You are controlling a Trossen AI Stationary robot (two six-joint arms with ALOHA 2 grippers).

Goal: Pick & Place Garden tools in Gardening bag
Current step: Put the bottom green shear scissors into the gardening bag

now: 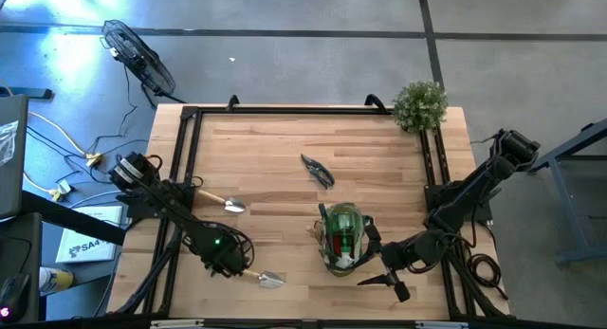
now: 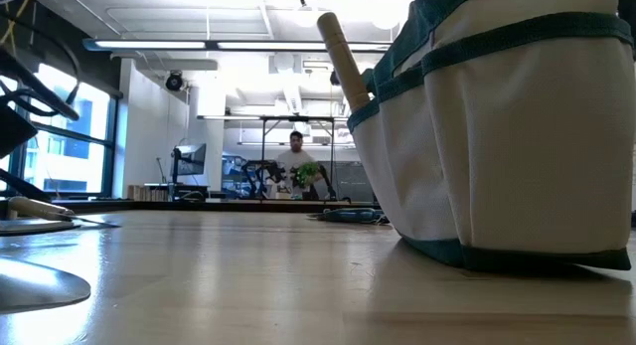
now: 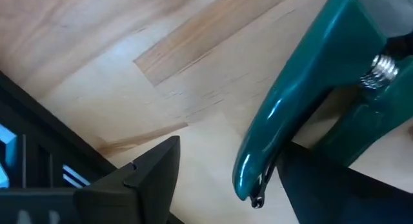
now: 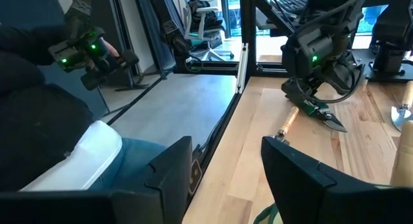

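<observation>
The beige-olive gardening bag (image 1: 343, 236) stands upright on the table right of centre, with green and red items in it. In the low view a wooden handle (image 2: 338, 52) sticks out of the bag (image 2: 517, 136). My left gripper (image 1: 232, 263) is open low over the near left. Its fingers stand on either side of one green handle of the pruning shears (image 3: 284, 101), which show under it in the right wrist view (image 4: 324, 115). A wooden-handled trowel (image 1: 268, 278) lies beside it. My right gripper (image 1: 386, 283) is open and empty, near the bag's near right side. My left gripper has one finger (image 3: 322, 185) close against the shears' green handle near its free end (image 3: 255, 175), and the other finger (image 3: 148, 179) stands well apart from it. I cannot tell whether the near finger touches the handle.
A second trowel (image 1: 228, 204) lies at the left. Dark-handled shears (image 1: 318, 171) lie at the table's middle. A bushy green plant (image 1: 420, 103) stands at the far right corner. A black frame (image 1: 190, 116) borders the table. A person (image 2: 295, 151) stands far off in the room.
</observation>
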